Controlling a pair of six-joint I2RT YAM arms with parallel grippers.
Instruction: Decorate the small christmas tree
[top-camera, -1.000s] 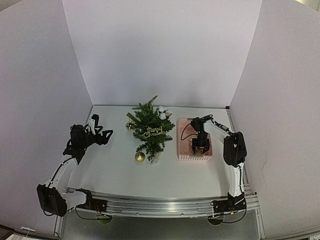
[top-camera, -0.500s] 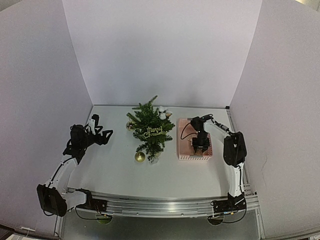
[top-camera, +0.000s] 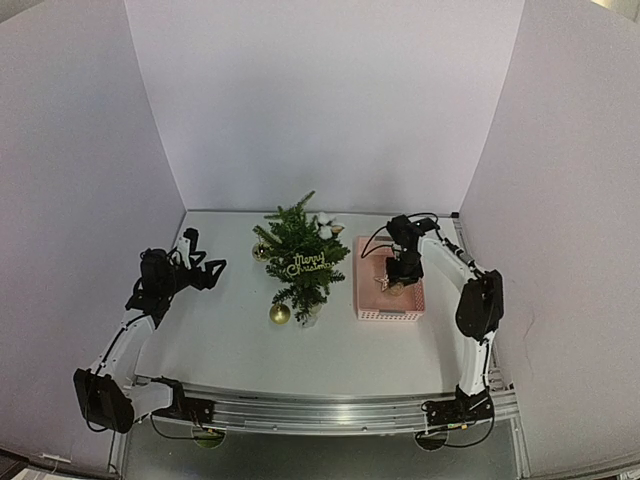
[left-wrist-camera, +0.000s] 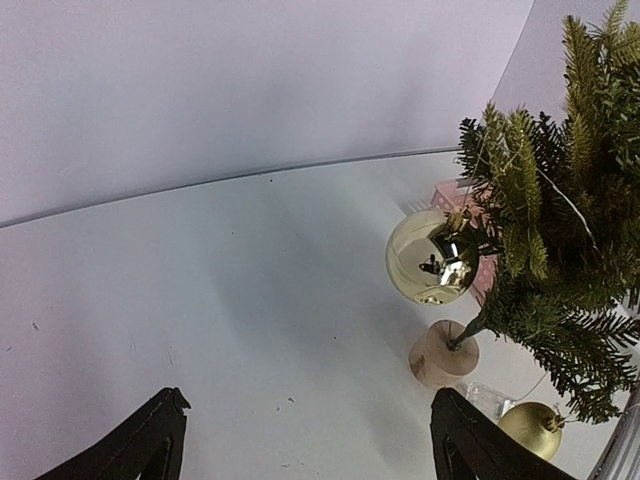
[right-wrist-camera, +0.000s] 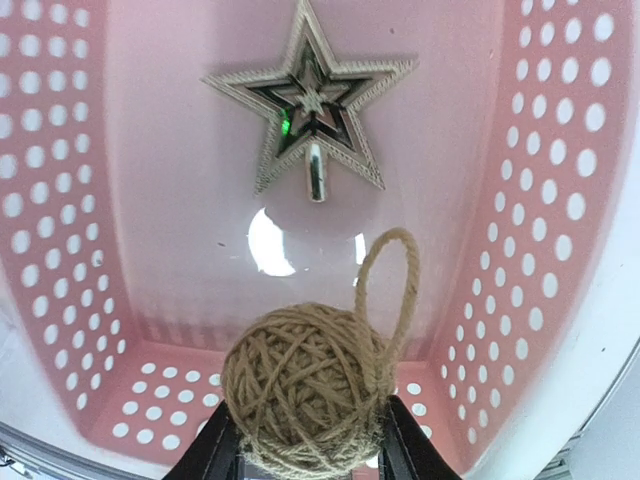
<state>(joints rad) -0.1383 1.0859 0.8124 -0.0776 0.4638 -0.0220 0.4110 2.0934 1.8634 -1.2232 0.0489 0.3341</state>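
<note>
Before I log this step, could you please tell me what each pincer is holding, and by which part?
The right pincer grips the twine ball by its sides; the left pincer holds nothing.

White, perhaps lilac-tinted walls; pale tabletop.

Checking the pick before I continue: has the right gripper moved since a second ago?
Yes. The right gripper, jaws on the twine ball, has shifted from the pink basket's near half toward its far end.
</note>
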